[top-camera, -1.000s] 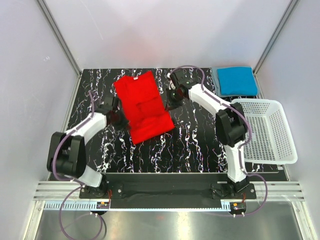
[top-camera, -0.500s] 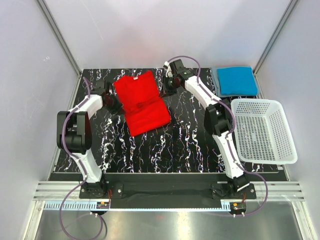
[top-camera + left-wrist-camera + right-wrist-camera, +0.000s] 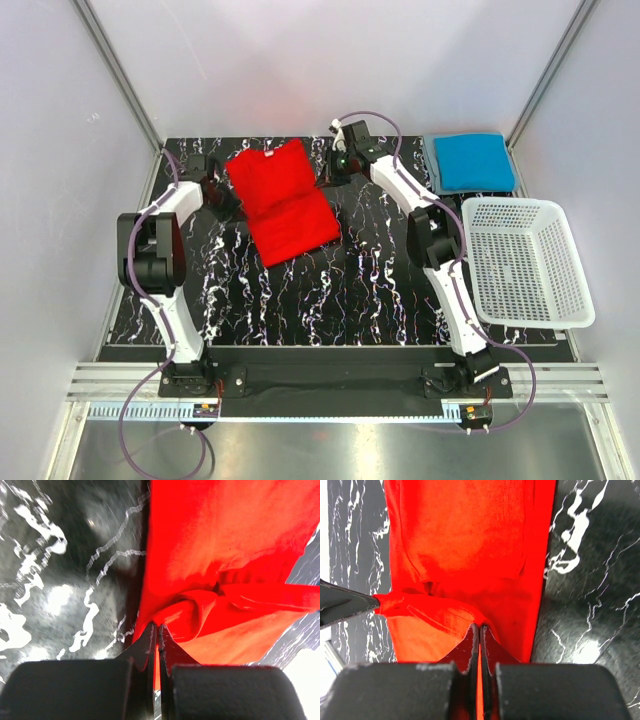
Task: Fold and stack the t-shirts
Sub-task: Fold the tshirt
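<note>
Pinching the red t-shirt point(image 3: 285, 205) from both sides, I have the left gripper point(image 3: 155, 628) closed tight on a bunched fold at the shirt's left edge. The right gripper point(image 3: 479, 628) is closed just as tight on cloth at its right edge, about level with the left one at mid-length. A taut band of red runs between the two claws in the wrist views. My reading is that the twin grip is there so a straight crease can be carried across the body. Whether the pinched cloth is a tucked-in sleeve or a plain fold of the body, I can't tell from these blurred close-ups. The shirt lies flat on the bench point(image 3: 350, 300), near its far edge and left of centre, already narrowed to a long strip. Its long axis runs from the far edge toward the near edge, skewed so the near end drifts right, and the neck notch points at the far edge. The blue t-shirt point(image 3: 472, 160) sits folded at the far right corner, well apart, and I take it as the base for the stack.
</note>
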Controlling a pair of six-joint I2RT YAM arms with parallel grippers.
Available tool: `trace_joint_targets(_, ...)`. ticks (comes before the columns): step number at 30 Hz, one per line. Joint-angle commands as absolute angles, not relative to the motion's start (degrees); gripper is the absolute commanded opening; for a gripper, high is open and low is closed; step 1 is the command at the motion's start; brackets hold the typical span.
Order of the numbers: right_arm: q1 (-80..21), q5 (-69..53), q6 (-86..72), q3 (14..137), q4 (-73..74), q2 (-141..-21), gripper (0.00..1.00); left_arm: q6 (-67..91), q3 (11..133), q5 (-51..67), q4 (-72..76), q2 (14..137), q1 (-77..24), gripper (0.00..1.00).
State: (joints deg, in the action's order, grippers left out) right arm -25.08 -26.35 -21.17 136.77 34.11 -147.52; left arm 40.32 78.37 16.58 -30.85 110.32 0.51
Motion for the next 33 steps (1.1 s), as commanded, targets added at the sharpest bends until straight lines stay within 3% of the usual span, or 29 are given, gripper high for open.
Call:
trace_joint_targets(1, -24.43, -24.61, -20.31, 137.46, 28.92, -146.95, 0.0, 39.55, 82.0, 17.75, -30.5, 111.53, 1.93, 0.0)
trace_joint_targets(6, -24.35, -25.13, -19.51, 139.22, 27.6, -149.5, 0.05, 40.08, 83.84, 17.84, -30.59, 113.38, 2.2, 0.04)
trace_joint_targets(8, -24.35, -25.92, -19.69, 139.74, 25.68, -151.07, 0.11, 40.25, 84.37, 17.93, -30.24, 114.43, 2.37, 0.12)
trace_joint_targets(9, -24.26, -26.88, -19.6, 140.18, 24.97, -151.69, 0.15, 40.6, 85.25, 18.02, -30.32, 114.87, 2.55, 0.29)
trace_joint_targets(16, -22.15, -25.49, -22.14, 146.34, 23.12, -154.96, 0.3, 38.15, 90.96, 23.98, -19.97, 116.19, 4.65, 0.47)
trace_joint_targets(18, -21.18, -25.66, -22.33, 143.19, 21.98, -152.15, 0.44, 38.23, 91.15, 24.78, -18.56, 115.58, 5.71, 0.48)
trace_joint_targets(19, -21.01, -25.84, -21.89, 141.69, 21.8, -150.92, 0.46, 37.88, 90.62, 24.18, -18.55, 114.79, 5.8, 0.5)
trace_joint_targets(25, -20.92, -28.82, -15.13, 130.18, 24.08, -141.95, 0.55, 34.37, 84.39, 19.07, -23.65, 108.03, 4.92, 0.46)
trace_joint_targets(29, -21.01, -36.1, -12.84, 123.67, 25.13, -138.08, 0.56, 34.98, 73.24, 20.12, -18.03, 100.47, 3.61, 0.38)
trace_joint_targets(33, -21.09, -37.97, -10.2, 118.93, 26.72, -135.88, 0.56, 34.37, 71.11, 18.98, -20.04, 98.96, 1.67, 0.31)
